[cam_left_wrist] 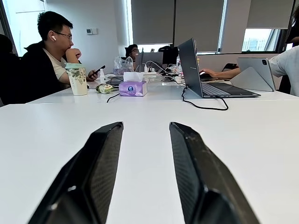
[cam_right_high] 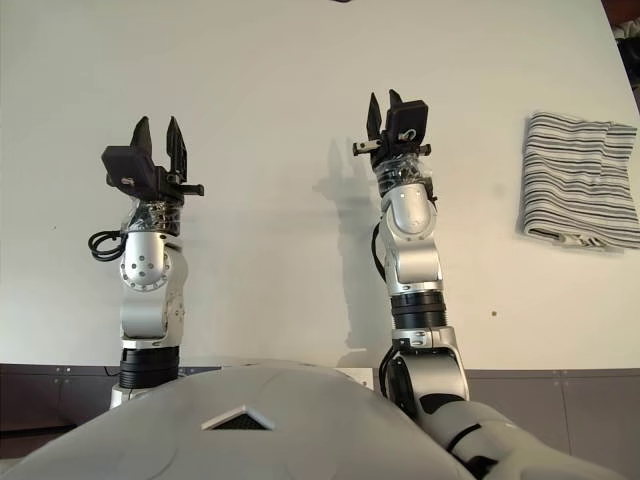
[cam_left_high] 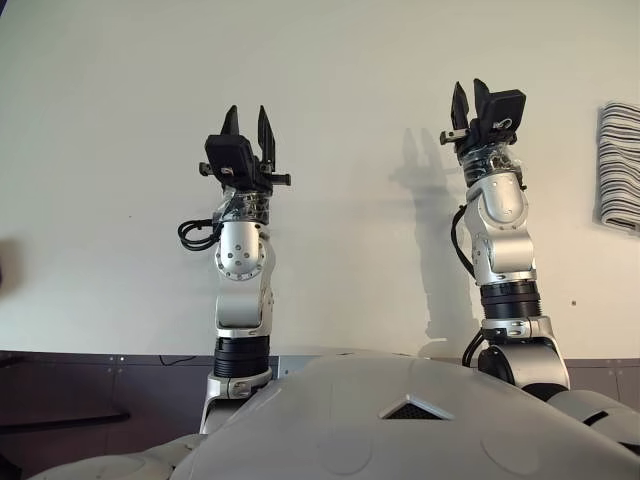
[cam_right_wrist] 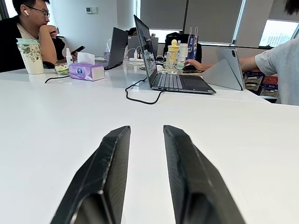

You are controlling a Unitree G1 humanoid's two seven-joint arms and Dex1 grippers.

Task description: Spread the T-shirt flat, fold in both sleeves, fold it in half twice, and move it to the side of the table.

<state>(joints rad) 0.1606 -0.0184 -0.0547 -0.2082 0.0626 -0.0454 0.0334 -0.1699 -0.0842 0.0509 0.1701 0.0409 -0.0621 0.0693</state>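
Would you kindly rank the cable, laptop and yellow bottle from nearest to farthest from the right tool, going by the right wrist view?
1. Cable, looped just ahead of the right tool.
2. Laptop, open, right behind the cable.
3. Yellow bottle, upright beyond the laptop.

Shared office: white desks (cam_right_wrist: 56, 107), open laptops (cam_right_wrist: 175, 81), tissue box (cam_right_wrist: 86, 71), drawn window blinds (cam_right_wrist: 212, 21).

A white counter (cam_left_high: 110, 180) stretches away. At its far side stands an open laptop (cam_right_wrist: 177, 81), a black cable (cam_right_wrist: 140, 101) trailing from it. A purple tissue box (cam_right_wrist: 86, 71) sits between it and a patterned cup (cam_right_wrist: 29, 56). A propped tablet (cam_right_wrist: 224, 70) stands beside the laptop.
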